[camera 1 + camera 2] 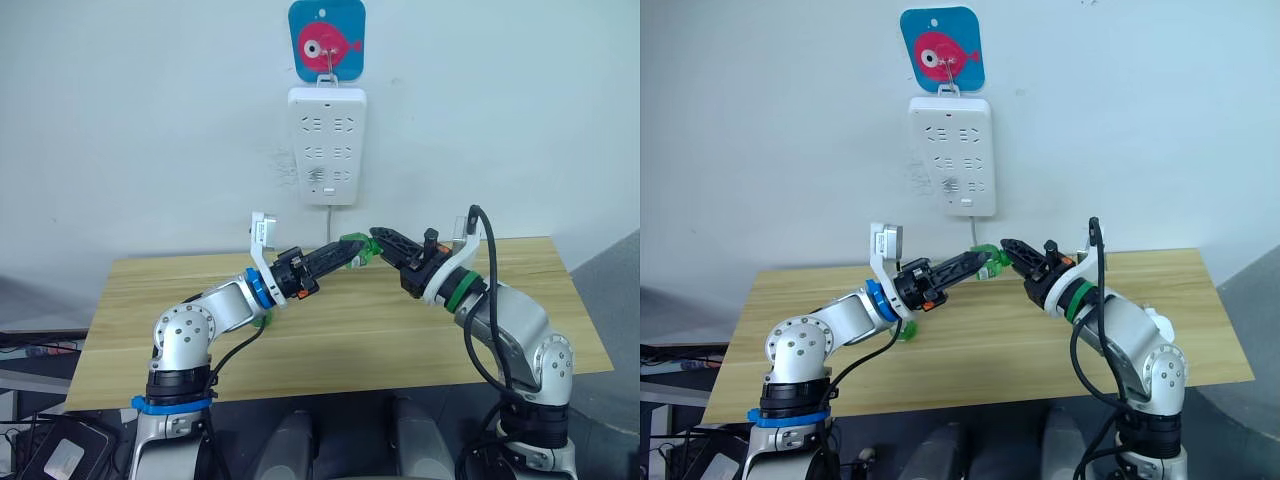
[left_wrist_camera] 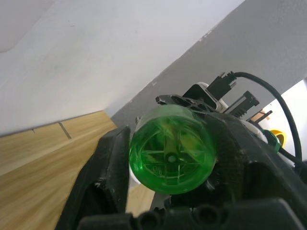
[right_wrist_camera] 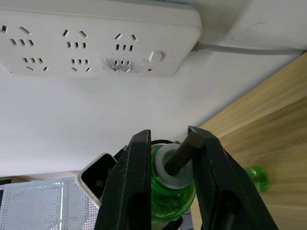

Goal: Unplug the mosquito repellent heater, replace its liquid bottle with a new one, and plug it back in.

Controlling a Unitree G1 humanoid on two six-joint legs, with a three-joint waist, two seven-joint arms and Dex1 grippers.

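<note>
A green liquid bottle [image 1: 353, 248] hangs in the air over the back of the wooden table [image 1: 350, 335], held from both sides. My left gripper [image 1: 343, 256] is shut on its lower body; the left wrist view looks at its round green base [image 2: 171, 148] between the fingers. From the opposite side, my right gripper [image 1: 378, 241] is shut on the bottle's neck, with the white collar and dark wick [image 3: 181, 155] between its fingers. A second green bottle [image 3: 255, 176] lies on the table under my left forearm [image 1: 264, 320]. The mosquito repellent heater is partly in view on the table, behind my right forearm.
A tall white multi-socket power strip [image 1: 328, 145] hangs on the wall above the table from a blue fish-print hook [image 1: 327, 40]. Its sockets hold no plugs, and its cable drops behind the table. The table's front edge faces me.
</note>
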